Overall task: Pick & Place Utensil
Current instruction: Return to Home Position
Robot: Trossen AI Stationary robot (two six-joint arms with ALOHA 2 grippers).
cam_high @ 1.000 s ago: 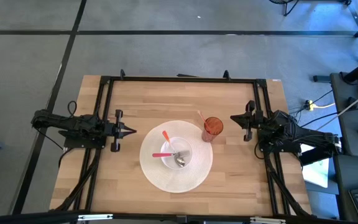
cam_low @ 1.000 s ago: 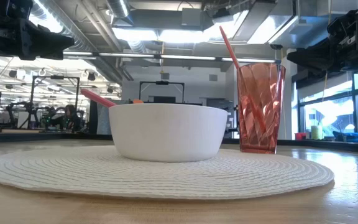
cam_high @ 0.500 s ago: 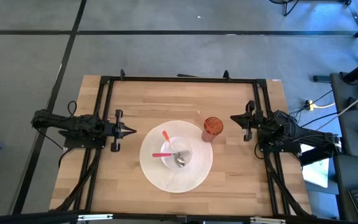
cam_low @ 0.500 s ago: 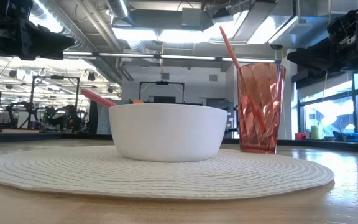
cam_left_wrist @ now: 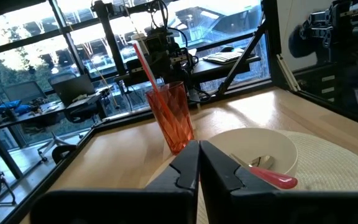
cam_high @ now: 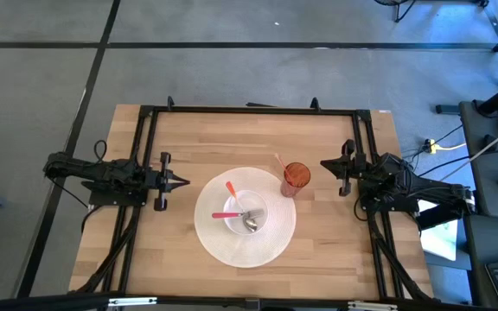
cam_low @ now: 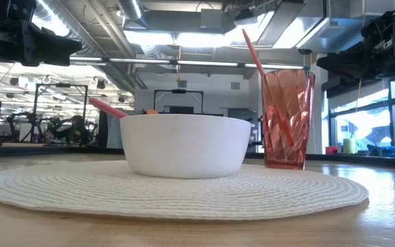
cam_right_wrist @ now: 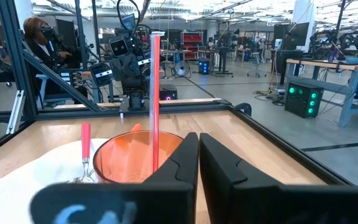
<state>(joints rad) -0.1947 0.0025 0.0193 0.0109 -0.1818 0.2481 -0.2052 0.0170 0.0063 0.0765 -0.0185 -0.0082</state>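
Note:
A white bowl [cam_high: 245, 214] sits in the middle of a round white woven placemat [cam_high: 219, 245]. One pink-handled and one orange-handled utensil lie in it, heads down and handles leaning on the rim. A red translucent cup [cam_high: 296, 178] stands on the mat's right far edge with a pink straw-like stick [cam_low: 254, 56] leaning in it. My left gripper [cam_high: 185, 181] hovers shut left of the mat. My right gripper [cam_high: 323, 163] hovers shut just right of the cup. Neither touches anything.
A black frame [cam_high: 249, 111] borders the wooden table [cam_high: 171, 138]. Bare wood lies on the far side and in both near corners. A person [cam_right_wrist: 37, 34] sits beyond the table in the right wrist view.

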